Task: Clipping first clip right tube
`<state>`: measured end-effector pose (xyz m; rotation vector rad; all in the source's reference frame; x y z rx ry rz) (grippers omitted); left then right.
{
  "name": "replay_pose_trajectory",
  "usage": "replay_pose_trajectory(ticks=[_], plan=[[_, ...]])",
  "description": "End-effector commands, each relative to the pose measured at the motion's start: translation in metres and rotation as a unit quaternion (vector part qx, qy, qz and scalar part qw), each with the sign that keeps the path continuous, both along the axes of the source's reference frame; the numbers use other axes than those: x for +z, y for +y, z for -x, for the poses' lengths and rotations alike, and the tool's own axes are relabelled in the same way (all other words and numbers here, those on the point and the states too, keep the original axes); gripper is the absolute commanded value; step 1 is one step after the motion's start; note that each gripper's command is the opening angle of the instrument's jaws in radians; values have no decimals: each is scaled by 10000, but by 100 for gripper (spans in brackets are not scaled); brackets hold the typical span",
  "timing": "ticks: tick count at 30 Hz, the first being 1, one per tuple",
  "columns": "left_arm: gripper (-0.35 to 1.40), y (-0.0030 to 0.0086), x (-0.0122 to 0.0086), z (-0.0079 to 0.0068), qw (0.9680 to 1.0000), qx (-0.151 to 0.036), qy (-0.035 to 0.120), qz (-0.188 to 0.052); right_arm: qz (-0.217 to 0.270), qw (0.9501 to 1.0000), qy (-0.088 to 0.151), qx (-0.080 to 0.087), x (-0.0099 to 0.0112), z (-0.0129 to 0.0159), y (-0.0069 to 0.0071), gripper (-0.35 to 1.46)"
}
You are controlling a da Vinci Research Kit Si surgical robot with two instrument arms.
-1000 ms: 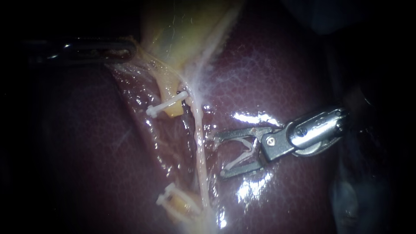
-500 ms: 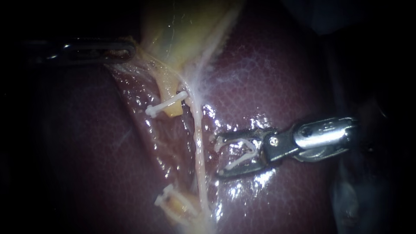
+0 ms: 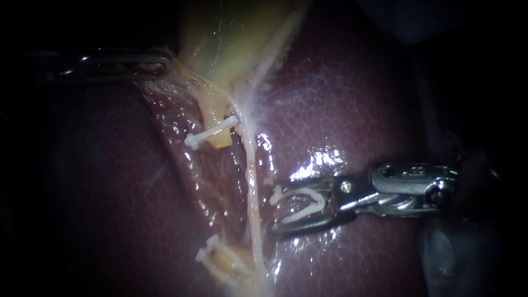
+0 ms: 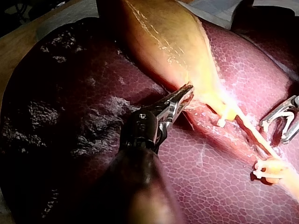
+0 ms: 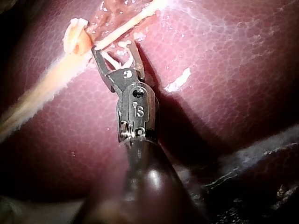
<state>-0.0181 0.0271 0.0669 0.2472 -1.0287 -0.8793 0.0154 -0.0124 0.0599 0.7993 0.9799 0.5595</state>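
- At the middle of the endoscope view, the right tube (image 3: 253, 192) runs as one thin pale strand from under the gallbladder (image 3: 220, 38) down across the liver (image 3: 352, 99). No clip sits on it.
- Handling: we judge this tube to be light, soft, wet and slippery. It looks straight and taut, so it is likely to tear under a sideways pull. We would not pinch or drag it with bare metal.
- Hold point: we judge the bare stretch between the levels of the upper clip (image 3: 212, 133) and the lower clips (image 3: 209, 252) to be the best site. The clip legs should cross the tube squarely and take in its whole width.
- Right instrument (image 3: 273, 209): its hand stands wide apart, and both jaws bear on the open clip (image 3: 297, 192) seated between them. The jaw tips lie just beside the right tube, which is not yet between them.
- Left instrument (image 3: 165, 62): its hand is closed on tissue at the gallbladder's lower edge, well apart from the clip site.
- Left tube (image 3: 217, 118): it is thicker and yellow and carries all three closed clips. A gap shows between its two clipped stumps.
- Count:
  - two instruments
  - two tubes
  - four clips, three closed and one open
  - one gallbladder
  - one liver
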Motion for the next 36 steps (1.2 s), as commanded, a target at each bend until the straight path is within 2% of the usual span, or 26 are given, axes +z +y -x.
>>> replay_pose_trajectory(ticks=[1, 11, 23, 27, 30, 36], plan=[[-35, 0, 0, 0, 10000, -1, 1, -1, -41, 10000, -6, -1, 2, -1, -1, 47], [-35, 0, 1, 1, 10000, -3, 2, 1, -298, 9995, -40, -31, 20, -15, -15, 47], [-35, -1, 2, 1, 10000, -3, 4, 5, -698, 9959, 559, 132, 39, -35, -23, 48], [-35, -1, 2, 1, 10000, -3, 4, 5, -955, 9910, 920, 184, 37, -39, -24, 48], [-35, -1, 2, 1, 10000, -2, 3, 5, -1219, 9843, 1253, 232, 33, -41, -25, 48], [-35, -1, 2, 0, 10000, -1, 3, 5, -1529, 9725, 1749, 132, 17, -44, -27, 47]])
